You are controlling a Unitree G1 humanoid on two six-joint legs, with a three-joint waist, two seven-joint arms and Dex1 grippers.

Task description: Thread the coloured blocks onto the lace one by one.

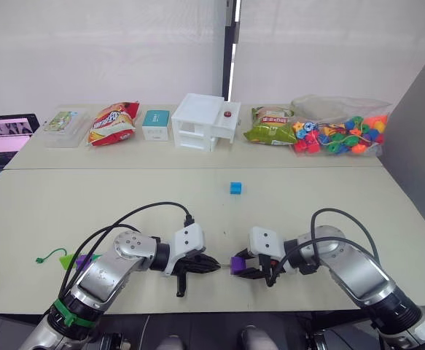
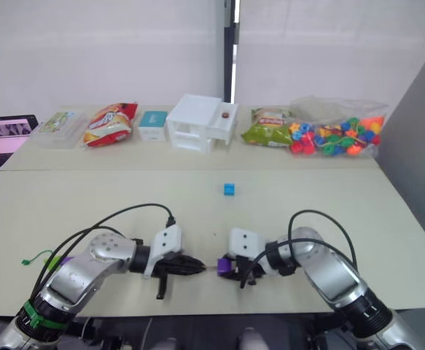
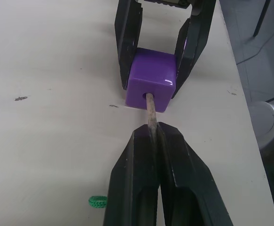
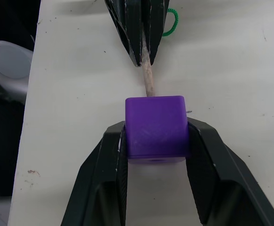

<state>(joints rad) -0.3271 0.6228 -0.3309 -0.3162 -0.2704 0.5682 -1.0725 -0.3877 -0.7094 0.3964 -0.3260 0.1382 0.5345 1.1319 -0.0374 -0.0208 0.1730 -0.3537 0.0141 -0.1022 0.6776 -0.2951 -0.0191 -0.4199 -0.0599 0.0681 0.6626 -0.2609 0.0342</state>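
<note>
Right gripper (image 4: 156, 141) pinches purple cube (image 3: 152, 79) by side faces, keeping bore clear; left gripper (image 3: 154, 136) pressed together on lace tip (image 3: 151, 110), tip entering bore; blue cube (image 1: 235, 188) waits beyond purple cube, well apart

From my remote console, the far side of the pale table (image 1: 44, 204) carries a row of clutter against the white wall. At the robot's far left I see a laptop (image 1: 4, 137) with its screen lit, then a clear plastic box (image 1: 65, 125), a red snack bag (image 1: 113, 122), a small teal-and-white carton (image 1: 155, 124) and a white drawer unit (image 1: 205, 121) with a small red thing in its open drawer. A green snack bag (image 1: 269, 125) lies just beside a clear bag of multicoloured beads (image 1: 340, 131) at the far right.
</note>
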